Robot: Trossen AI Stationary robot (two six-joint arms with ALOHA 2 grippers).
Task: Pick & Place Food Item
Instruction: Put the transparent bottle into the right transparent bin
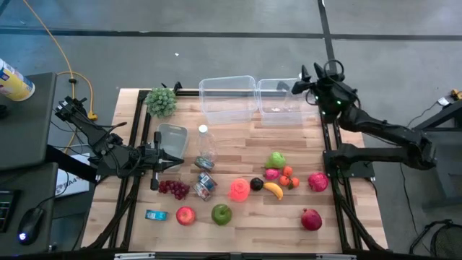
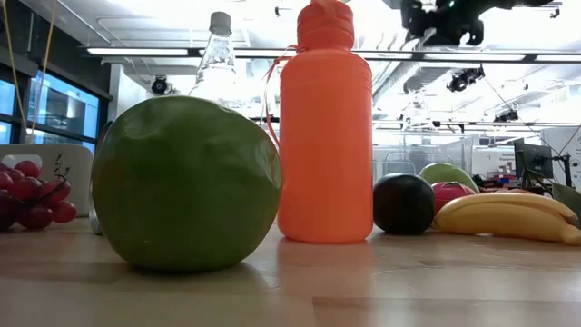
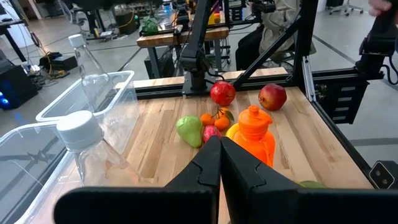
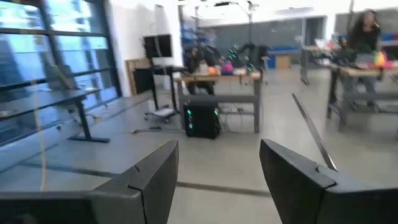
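The tabletop (image 1: 238,148) is made of pale, striped wooden planks set in a dark metal frame. Two clear, thin-walled plastic bins (image 1: 228,99) are seen at its far edge, and a clear plastic bottle with a white cap (image 1: 204,148) stands near the middle. A smooth orange plastic bottle (image 1: 240,189) is stood upright among the food items: a glossy green apple (image 1: 221,214), a red apple (image 1: 185,215), a cluster of dark red grapes (image 1: 173,189), a curved yellow banana (image 1: 273,190), a dark round plum (image 1: 257,184), a green pear (image 1: 277,159) and two red pomegranates (image 1: 311,219).

The left arm is held high over the left side of the tabletop, its tool (image 1: 167,165) pointed toward the clear bottle, with the fingers pressed together on nothing. The right arm is reached back and raised over the far right bin, its tool (image 1: 299,81) turned outward toward the room, with the fingers held well apart and empty.
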